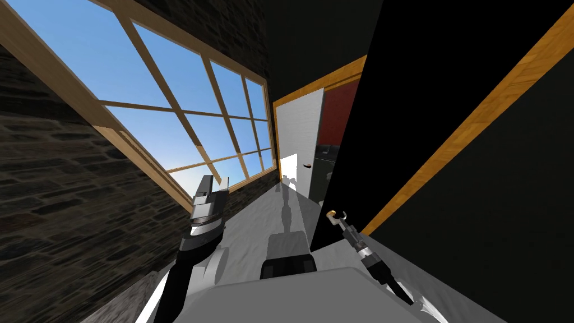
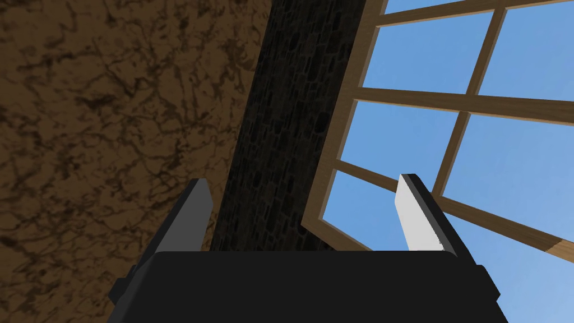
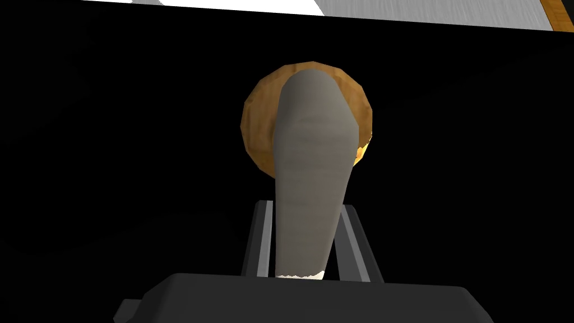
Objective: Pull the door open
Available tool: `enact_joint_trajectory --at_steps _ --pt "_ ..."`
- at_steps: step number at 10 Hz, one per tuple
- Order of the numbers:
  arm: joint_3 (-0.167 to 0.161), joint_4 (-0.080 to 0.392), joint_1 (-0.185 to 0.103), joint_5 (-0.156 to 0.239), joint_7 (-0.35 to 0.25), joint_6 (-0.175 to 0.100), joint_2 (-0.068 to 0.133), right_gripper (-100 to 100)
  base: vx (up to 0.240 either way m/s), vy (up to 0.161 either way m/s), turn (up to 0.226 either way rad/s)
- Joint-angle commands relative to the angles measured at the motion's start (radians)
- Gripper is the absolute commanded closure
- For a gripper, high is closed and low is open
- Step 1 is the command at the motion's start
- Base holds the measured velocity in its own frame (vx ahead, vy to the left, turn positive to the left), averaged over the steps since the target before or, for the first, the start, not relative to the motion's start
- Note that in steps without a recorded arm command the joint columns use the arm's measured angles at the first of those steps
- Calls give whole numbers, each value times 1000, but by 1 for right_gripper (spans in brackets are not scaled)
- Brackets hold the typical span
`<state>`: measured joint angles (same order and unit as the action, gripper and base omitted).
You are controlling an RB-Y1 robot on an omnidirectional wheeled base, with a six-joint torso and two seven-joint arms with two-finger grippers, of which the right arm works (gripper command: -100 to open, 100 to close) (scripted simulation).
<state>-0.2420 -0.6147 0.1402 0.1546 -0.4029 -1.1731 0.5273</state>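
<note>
At the dark door [image 1: 381, 140] edge, right claw [image 1: 338, 218] grips the handle [image 3: 311, 168]; left claw [image 2: 302, 180] gapes wide.

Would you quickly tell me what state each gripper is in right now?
Left gripper: jaws open, holding nothing.
Right gripper: jaws shut on the grey door handle.

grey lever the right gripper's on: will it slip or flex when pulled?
Probably rigid: the lever looks thick, fixed to a round brown plate. Could slip: it looks smooth and rounded, and the right gripper clamps only its sides with thin jaws.
</note>
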Motion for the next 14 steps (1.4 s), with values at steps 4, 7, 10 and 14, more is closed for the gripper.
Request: enact_joint_trajectory --at_steps 4,7,10,14 --pt "3 24 -34 -83 -29 -17 -25 100 -69 -49 -35" --pt "13 32 -53 -133 -48 -18 -33 100 -62 -78 -33" --pt "14 79 -58 -150 -56 -61 -33 100 -39 -37 50" --pt "17 181 -58 -162 -67 -172 -23 100 -126 -8 142"
